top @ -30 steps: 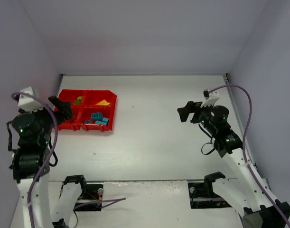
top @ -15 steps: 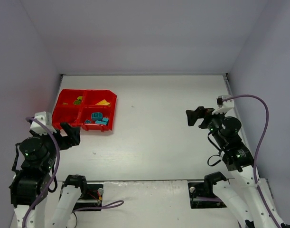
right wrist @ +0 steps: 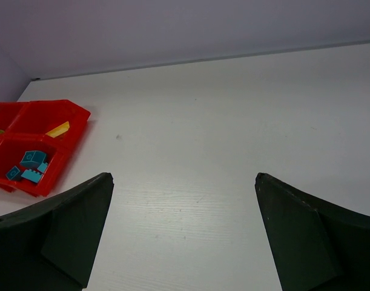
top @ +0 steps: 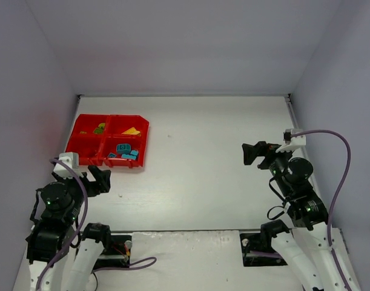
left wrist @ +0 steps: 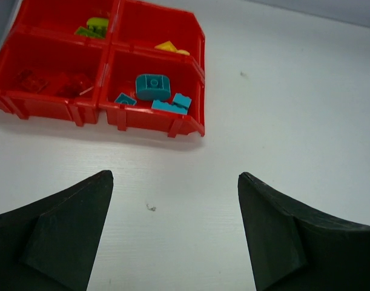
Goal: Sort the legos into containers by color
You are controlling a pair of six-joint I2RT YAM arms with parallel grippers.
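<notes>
"Two things I want to know; first, how are you holding yourself?"

"My left claw (top: 100, 179) is spread wide with nothing between its fingers; it hangs over the bare counter (top: 197, 151) just on the near side of the red tray (top: 88, 161), apart from it and pointing at it; my right claw (top: 252, 153) is spread just as wide and is empty too; it sits far over on the right, well apart from the tray, facing left towards it."

"And the legos (top: 124, 149)?"

"All that I can see lie inside the tray, at the far left of the counter; the teal ones (left wrist: 152, 86) are in the near-right compartment (left wrist: 127, 70), one bigger brick with a few small flat ones beside it; the yellow ones (left wrist: 168, 46) are in the far-right compartment (left wrist: 142, 24); the lime green ones (left wrist: 94, 24) are in the far-left compartment (left wrist: 51, 15); in the near-left compartment (left wrist: 48, 60) I make out a few red ones (left wrist: 72, 86), dim against the red floor; I cannot count them."
</notes>
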